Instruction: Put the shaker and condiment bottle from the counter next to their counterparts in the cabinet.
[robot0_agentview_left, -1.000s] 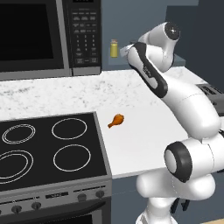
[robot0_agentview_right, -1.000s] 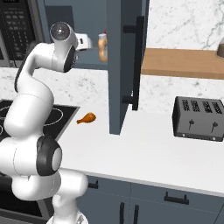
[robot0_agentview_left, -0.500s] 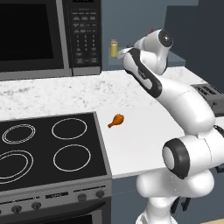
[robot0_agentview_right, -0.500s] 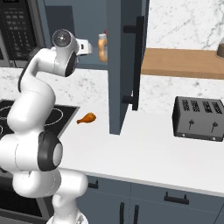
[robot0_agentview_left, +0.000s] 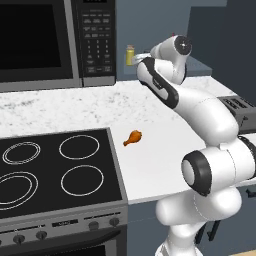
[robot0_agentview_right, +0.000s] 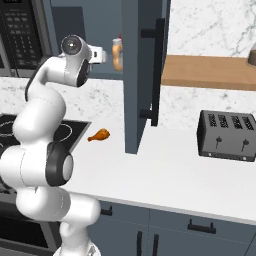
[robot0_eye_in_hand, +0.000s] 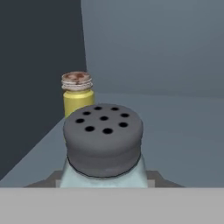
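Pale blue shaker (robot0_eye_in_hand: 103, 151), grey cap; yellow shaker (robot0_eye_in_hand: 78, 96).

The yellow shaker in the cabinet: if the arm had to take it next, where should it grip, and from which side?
Probably the yellow shaker's straight-sided body below its pale cap, coming level from the cabinet's open front. It stands upright; the dark wall close beside it leaves little room there. The gripper is shut on the grey-blue shaker.

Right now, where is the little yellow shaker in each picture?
Left base view: yellow shaker top centre, right of the microwave.
Right base view: unclear; an orange-tan bottle stands by the cabinet door.
Hand view: left of centre, behind the grey-capped shaker.
Shared landmark: the blue-grey cabinet.
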